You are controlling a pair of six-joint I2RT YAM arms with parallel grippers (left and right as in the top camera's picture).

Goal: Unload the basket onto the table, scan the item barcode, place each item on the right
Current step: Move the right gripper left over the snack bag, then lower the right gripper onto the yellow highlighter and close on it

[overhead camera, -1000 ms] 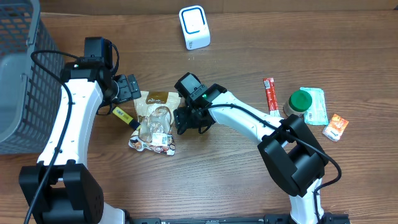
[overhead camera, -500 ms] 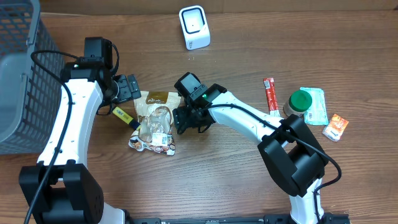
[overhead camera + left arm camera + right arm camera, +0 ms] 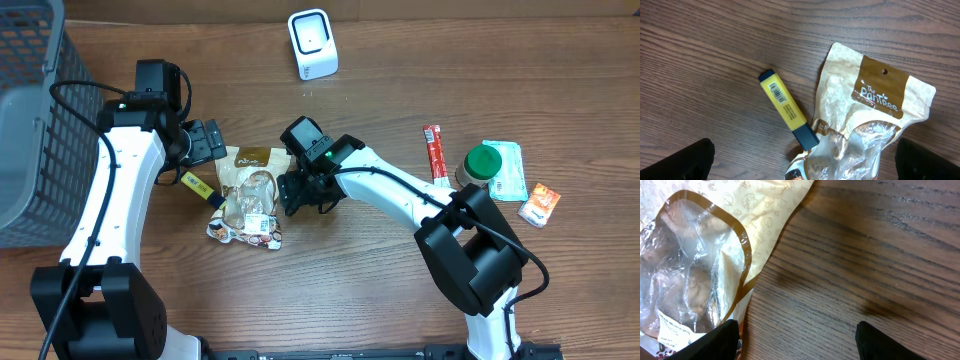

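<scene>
Worktop (image 3: 360, 300) inventory, landmark = snack pouch.

- Snack pouch (image 3: 248, 192): 1. It lies flat on the worktop with its brown header towards the far edge and its clear window up. A white label sits at its near end; the print is too small to read.
- Scanner (image 3: 313, 43): 1, white, upright, well beyond the pouch and to its right. It touches nothing.
- Yellow highlighter (image 3: 787, 115): 1, just left of the pouch. Its dark cap touches the pouch edge, and one barcode strip faces up.
- Right of the pouch, well apart: 1 red stick sachet (image 3: 433, 153), 1 green-lidded jar (image 3: 482, 165), 1 teal packet (image 3: 512, 172) and 1 orange packet (image 3: 540, 204).
- Grey basket (image 3: 25, 120): 1, far left of the pouch.

Arms: 2.
- Left gripper (image 3: 208, 141) hangs above the pouch's upper left corner. Its fingers are spread wide and grasp nothing.
- Right gripper (image 3: 300, 196) sits at the pouch's right edge. Its fingers are apart, with only bare wood and the pouch's edge between them, and nothing is grasped.
</scene>
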